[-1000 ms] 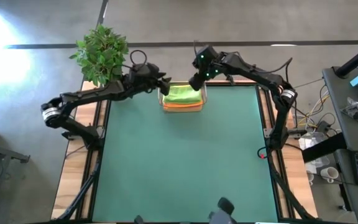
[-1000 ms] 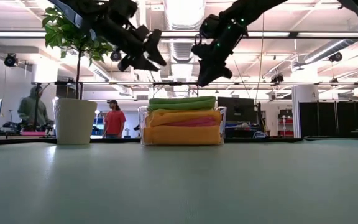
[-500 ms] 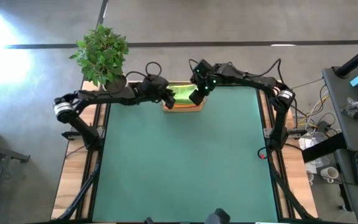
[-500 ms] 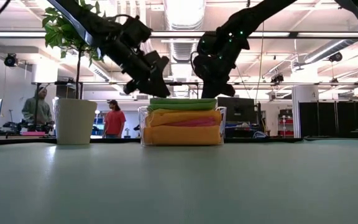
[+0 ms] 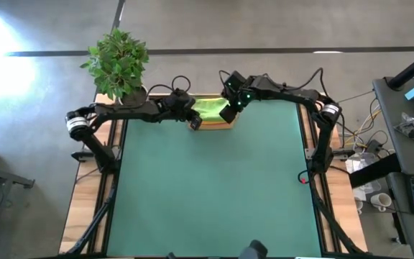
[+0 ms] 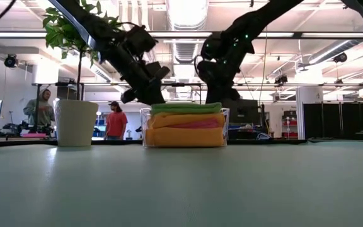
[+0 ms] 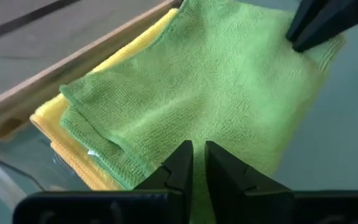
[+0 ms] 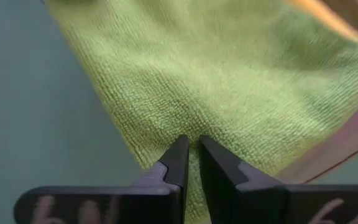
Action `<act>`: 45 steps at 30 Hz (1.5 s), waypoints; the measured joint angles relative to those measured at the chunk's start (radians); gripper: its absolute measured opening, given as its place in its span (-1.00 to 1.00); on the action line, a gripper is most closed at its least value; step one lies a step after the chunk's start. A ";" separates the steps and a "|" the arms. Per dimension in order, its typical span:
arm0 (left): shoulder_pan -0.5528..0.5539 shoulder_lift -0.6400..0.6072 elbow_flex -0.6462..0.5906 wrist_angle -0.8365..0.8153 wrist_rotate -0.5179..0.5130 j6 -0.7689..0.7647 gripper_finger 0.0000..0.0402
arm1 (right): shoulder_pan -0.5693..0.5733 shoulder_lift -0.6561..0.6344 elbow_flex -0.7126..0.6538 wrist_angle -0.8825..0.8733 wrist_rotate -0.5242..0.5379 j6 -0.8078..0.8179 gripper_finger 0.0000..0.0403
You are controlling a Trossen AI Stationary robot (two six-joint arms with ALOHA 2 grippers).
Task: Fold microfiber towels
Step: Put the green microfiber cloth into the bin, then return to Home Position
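A stack of folded microfiber towels sits in a clear tray (image 6: 145,126) at the table's far middle. The green towel (image 6: 186,108) lies on top, over a yellow one (image 6: 188,118), a pink one (image 6: 200,125) and an orange one (image 6: 184,137). My left gripper (image 7: 198,163) is down at the green towel's near left part and shut. My right gripper (image 8: 192,158) is down at its near right part, also shut. From above, the two grippers (image 5: 193,120) (image 5: 228,112) stand at either end of the tray's near side. My left gripper touches the green towel's near left part with its shut fingertips, slanting down from the table's left. Whether they hold one layer, several or none, I cannot tell. The towel lies flat on the stack. My right gripper touches the green towel near its near right corner (image 8: 190,132) with its shut fingertips, slanting down from the table's right. The cloth rests on the stack, slack.
A potted plant (image 5: 117,61) in a white pot (image 6: 75,123) stands at the table's far left corner. The green mat (image 5: 214,187) stretches wide in front of the tray. Two people (image 6: 115,120) (image 6: 40,110) stand in the room behind.
Both grippers have come down from above the tray onto the green towel, tipping further downward. The left one has shut from wide open, and the right one has shut too, each at the green cloth. The towel stays on the stack.
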 joint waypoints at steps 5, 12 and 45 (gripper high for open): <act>0.000 -0.097 0.011 -0.009 0.005 0.007 -0.87 | 0.000 -0.063 0.026 -0.002 0.001 -0.033 -0.86; -0.031 -0.305 0.014 -0.177 0.008 0.068 -0.87 | 0.016 -0.234 -0.002 -0.001 0.001 -0.129 -0.86; -0.564 -1.254 -0.820 0.052 -0.127 -0.028 -1.00 | 0.469 -0.570 -0.409 0.649 0.007 0.306 -0.86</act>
